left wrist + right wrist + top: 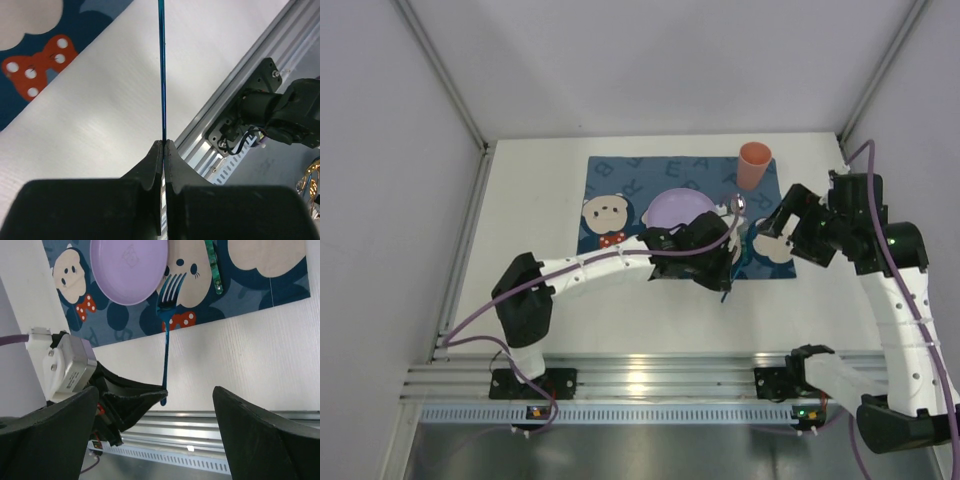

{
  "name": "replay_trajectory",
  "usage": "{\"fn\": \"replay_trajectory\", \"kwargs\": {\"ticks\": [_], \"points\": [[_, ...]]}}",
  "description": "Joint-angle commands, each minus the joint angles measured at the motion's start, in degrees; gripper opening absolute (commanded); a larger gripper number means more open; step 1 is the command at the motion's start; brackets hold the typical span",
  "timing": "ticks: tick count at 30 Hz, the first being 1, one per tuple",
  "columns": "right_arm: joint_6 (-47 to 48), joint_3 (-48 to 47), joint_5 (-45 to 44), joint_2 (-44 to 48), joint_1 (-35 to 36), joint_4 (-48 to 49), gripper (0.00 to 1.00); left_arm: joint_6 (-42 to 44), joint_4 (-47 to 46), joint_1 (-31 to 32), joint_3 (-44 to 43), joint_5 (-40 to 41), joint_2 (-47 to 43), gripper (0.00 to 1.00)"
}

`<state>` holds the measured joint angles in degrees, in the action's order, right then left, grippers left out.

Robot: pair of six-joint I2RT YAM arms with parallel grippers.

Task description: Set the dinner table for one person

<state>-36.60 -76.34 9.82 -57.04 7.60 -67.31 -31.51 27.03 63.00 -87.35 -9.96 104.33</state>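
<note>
The large matte white rectangular bench (620,320) fills the middle of the top view, with its ribbed aluminium rail (640,385) across the lower edge where both arm bases are bolted. A blue cloth placemat (610,175) printed with cartoon mice and red polka-dot bows lies in the upper centre of the bench. Dark blue capital letters run along its upper edge, single and scattered, too small to read as words.

A round lilac plastic plate (129,267) sits near the middle of the placemat. An upright salmon-orange plastic cup (755,165) stands at the placemat's upper right corner.

The left gripper (163,145) is over the lower edge of the placemat, its jaws pressed together on the end of a thin teal-blue fork (165,335). In the right wrist view the fork's tines lie over the placemat just right of the plate. Whether they touch the cloth I cannot tell.

The right gripper (775,228) is over the right part of the placemat, its jaws wide apart with nothing between them.

A utensil with a mottled green handle (215,267) lies on the placemat right of the fork tines. A grey label on the left wrist block carries print too small to read.
</note>
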Motion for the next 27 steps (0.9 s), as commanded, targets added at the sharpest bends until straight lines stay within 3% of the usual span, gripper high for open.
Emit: {"fn": "replay_trajectory", "kwargs": {"ticks": [1,7,13,15,17,20,27], "points": [[2.05,-3.73,-0.5,0.7,-0.48,-1.77,0.98,0.92,0.31,-3.05,3.14,0.38,-5.19,0.0],[4.25,-5.58,-3.67,0.52,-0.74,-3.88,1.0,2.59,1.27,-12.19,9.65,-1.56,-11.95,0.0],[4.34,-5.06,-3.94,0.7,-0.92,-4.15,1.0,5.66,2.33,-29.23,16.24,-5.5,-18.19,0.0],[4.34,-4.53,-3.94,0.96,-0.92,-4.06,1.0,6.19,0.93,-36.08,18.43,-10.5,-18.29,0.0],[4.17,-3.74,-3.94,1.05,-0.92,-4.06,1.0,6.54,-3.1,-42.22,19.84,-18.99,-16.71,0.0],[4.34,-3.03,-3.85,1.05,-0.91,-4.15,1.0,7.07,-6.63,-48.12,21.17,-25.01,-12.5,0.0],[4.96,-1.98,-4.11,0.7,-1.0,-4.67,1.0,5.23,-15.95,-55.53,20.3,-41.35,-1.69,0.0]]}}
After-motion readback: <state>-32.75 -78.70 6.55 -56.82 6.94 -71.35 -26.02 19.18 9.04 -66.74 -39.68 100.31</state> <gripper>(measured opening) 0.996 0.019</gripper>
